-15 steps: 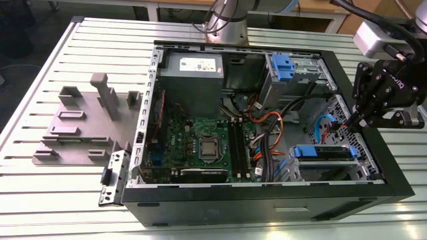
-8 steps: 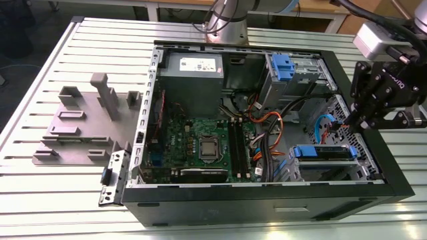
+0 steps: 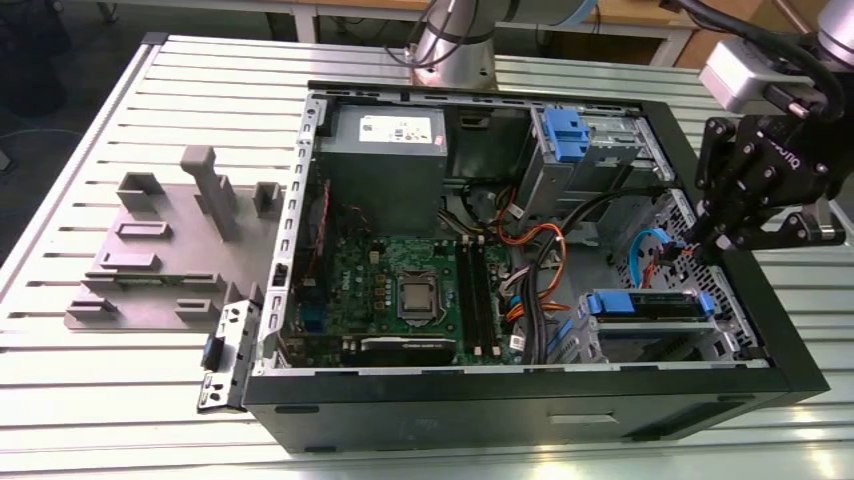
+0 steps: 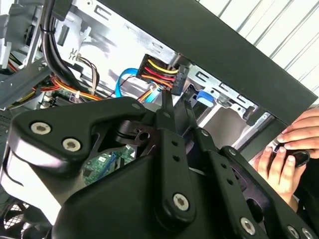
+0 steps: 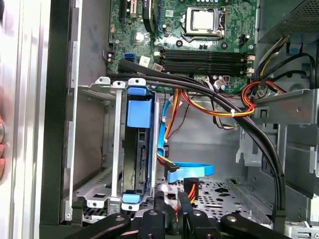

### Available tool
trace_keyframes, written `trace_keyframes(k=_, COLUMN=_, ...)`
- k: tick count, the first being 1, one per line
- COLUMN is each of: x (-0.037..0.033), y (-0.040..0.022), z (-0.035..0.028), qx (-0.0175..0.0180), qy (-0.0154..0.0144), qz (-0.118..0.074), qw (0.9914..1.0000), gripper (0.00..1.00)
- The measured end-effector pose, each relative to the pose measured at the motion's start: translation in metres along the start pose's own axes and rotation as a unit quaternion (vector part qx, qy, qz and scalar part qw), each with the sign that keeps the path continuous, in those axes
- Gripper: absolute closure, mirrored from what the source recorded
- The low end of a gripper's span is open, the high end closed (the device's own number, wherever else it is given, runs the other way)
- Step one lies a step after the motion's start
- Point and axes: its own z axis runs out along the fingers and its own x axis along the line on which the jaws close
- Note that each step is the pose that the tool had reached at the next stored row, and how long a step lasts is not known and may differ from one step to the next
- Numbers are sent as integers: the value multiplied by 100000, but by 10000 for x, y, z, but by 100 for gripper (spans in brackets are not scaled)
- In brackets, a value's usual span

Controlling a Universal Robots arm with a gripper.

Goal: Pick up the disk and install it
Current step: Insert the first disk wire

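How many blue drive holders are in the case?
2: one bracket on the far drive bay; one carrier around the disk in the near bay; more may be hidden.

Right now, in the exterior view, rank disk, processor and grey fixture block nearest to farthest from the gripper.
1. disk, in the bay beside the gripper.
2. processor, on the motherboard.
3. grey fixture block, outside the case, exterior view's left.

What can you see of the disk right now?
The disk stands on edge inside the silver metal drive cage against the case's side wall. In the first wrist view it is seen edge-on: a thin dark body framed by a blue plastic carrier with a broad blue tab at one end. The cage rails flank it. The gripper sits close to one end without holding it.
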Motion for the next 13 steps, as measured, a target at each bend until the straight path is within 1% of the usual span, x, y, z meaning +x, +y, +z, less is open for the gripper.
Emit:
trace_keyframes(k=3, x=-19, y=-4, z=8, qx=-13, qy=526, qz=-40, qw=99999, gripper=75)
trace_keyframes(k=4, x=-22, y=-6, z=12, qx=-15, qy=602, qz=-58, qw=99998, gripper=75)
trace_keyframes(k=6, x=-26, y=-9, z=19, qx=-14, qy=635, qz=-107, qw=99998, gripper=75)
trace_keyframes(k=8, x=-32, y=-12, z=23, qx=-17, qy=791, qz=-136, qw=99997, gripper=75)
trace_keyframes(k=10, x=-37, y=-16, z=28, qx=-22, qy=984, qz=-163, qw=99995, gripper=75)
trace_keyframes(k=13, x=-43, y=-24, z=35, qx=-29, qy=1389, qz=-274, qw=99990, gripper=75)
